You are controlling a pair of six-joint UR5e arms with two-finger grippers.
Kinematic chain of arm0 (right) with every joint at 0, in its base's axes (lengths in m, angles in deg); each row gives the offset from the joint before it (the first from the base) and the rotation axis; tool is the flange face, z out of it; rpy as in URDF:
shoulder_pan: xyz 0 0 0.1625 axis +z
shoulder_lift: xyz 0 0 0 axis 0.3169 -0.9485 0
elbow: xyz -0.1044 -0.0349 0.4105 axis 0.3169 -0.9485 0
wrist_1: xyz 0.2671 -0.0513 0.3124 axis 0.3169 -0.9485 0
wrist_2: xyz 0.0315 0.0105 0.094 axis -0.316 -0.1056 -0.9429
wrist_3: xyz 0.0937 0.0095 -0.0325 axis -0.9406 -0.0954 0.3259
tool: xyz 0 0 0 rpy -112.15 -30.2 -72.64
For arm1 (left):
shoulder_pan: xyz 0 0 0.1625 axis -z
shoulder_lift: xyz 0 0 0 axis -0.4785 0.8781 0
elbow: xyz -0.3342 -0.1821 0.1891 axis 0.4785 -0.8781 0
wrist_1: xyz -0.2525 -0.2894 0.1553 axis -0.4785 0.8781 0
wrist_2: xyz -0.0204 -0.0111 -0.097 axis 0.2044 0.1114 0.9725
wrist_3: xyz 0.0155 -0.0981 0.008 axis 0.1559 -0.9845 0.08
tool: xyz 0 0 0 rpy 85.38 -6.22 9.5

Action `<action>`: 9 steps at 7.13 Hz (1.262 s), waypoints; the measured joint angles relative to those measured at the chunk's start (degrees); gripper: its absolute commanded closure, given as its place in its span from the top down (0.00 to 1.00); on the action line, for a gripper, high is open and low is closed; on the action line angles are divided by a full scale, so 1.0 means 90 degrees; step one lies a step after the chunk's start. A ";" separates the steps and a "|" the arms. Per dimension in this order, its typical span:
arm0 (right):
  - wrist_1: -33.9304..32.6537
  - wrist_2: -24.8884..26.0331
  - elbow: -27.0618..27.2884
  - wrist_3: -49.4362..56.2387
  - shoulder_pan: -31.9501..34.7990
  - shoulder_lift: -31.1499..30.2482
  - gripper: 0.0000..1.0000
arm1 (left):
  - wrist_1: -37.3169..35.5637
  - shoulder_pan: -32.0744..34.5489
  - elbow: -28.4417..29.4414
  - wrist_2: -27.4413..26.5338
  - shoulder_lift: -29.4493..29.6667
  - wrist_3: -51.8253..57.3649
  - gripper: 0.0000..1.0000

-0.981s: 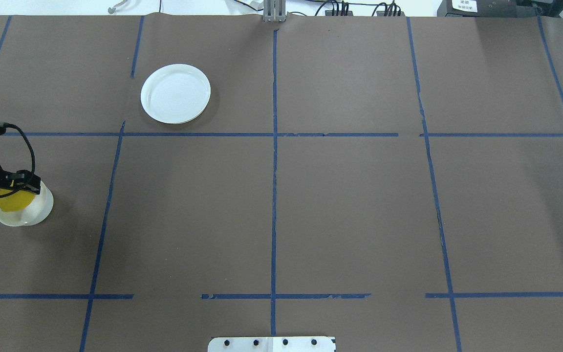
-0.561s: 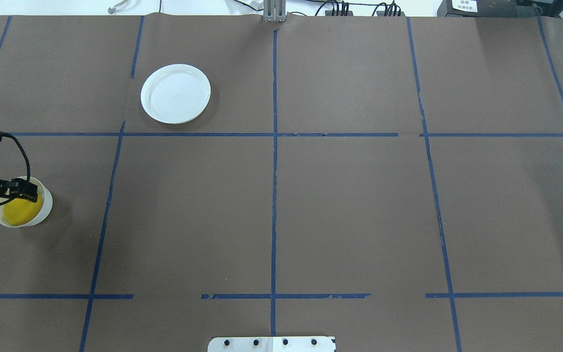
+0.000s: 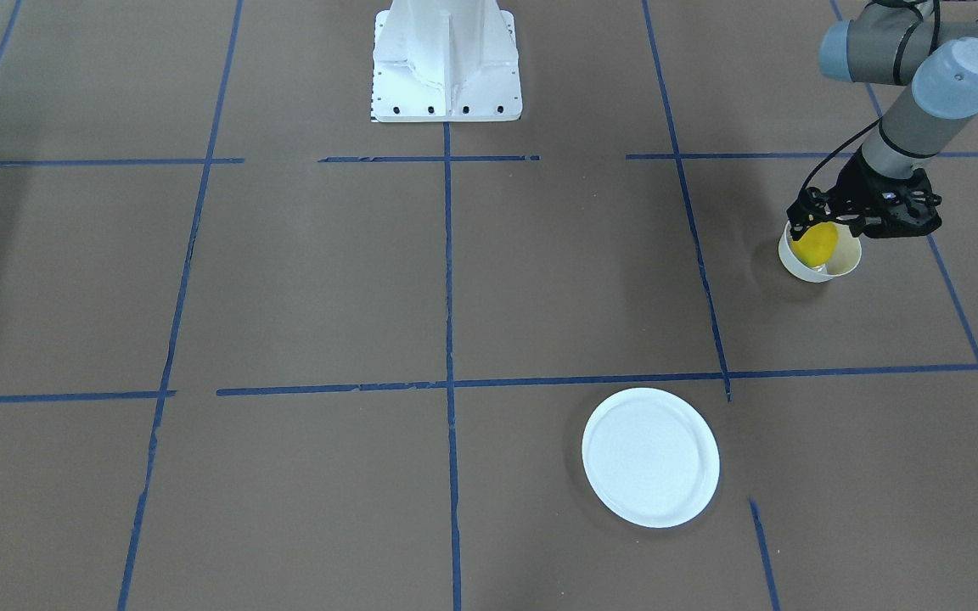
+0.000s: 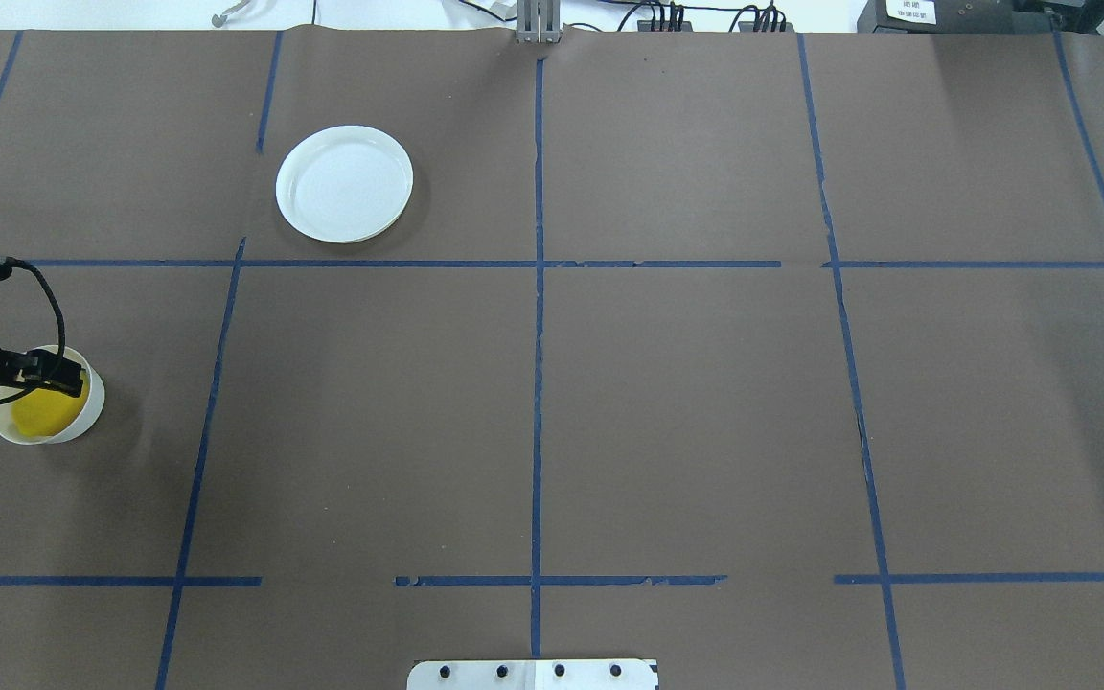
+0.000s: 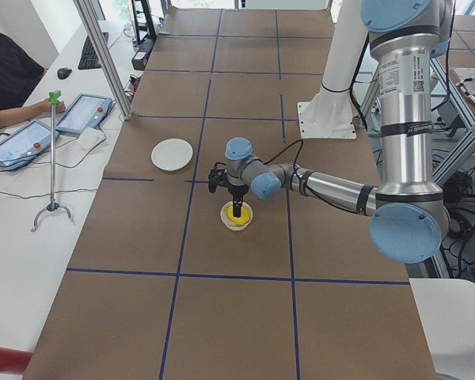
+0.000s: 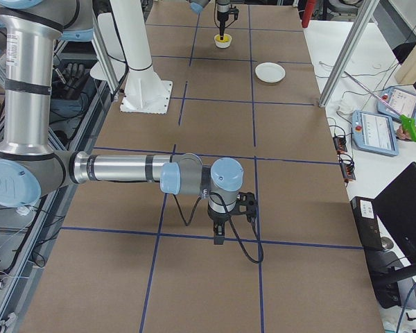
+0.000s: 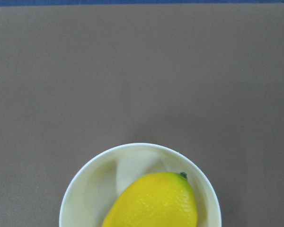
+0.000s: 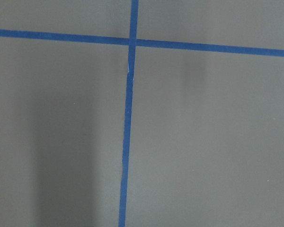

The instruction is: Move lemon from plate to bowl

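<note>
Two items to confirm, left to right: lemon position and gripper state.

Operator: At the desk's left edge I see the lemon lying inside the bowl, no longer on the plate. My left gripper hangs just above the fruit. Its jaws appear parted and are not clamping it.

Lead: Procedure for the retreat?

Operator: I judge a straight vertical lift best, because sideways drift could catch the thin rim and tip the bowl. The plate sits bare toward the far edge, left of centre, well apart and no obstruction. The right gripper hangs over blue tape near the right end. I cannot tell whether it is open or closed.
</note>
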 measured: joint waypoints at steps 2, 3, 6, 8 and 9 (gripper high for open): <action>0.0000 0.0000 0.0000 0.0000 0.0000 0.0000 1.00 | -0.0278 0.0544 -0.0035 0.0197 0.0013 0.1111 1.00; 0.0000 0.0000 0.0000 0.0000 0.0000 0.0000 1.00 | -0.0607 0.1119 -0.0045 0.0308 0.0026 0.1969 1.00; 0.0000 0.0000 0.0000 0.0000 0.0000 0.0000 1.00 | -0.1597 0.3061 -0.0030 0.0658 -0.0023 0.4194 1.00; 0.0000 0.0000 0.0000 0.0000 0.0000 0.0000 1.00 | -0.1787 0.3648 -0.0001 0.0776 -0.0186 0.4552 1.00; 0.0000 0.0000 0.0000 0.0000 0.0000 0.0000 1.00 | -0.1782 0.3723 0.0071 0.0795 -0.0330 0.4604 1.00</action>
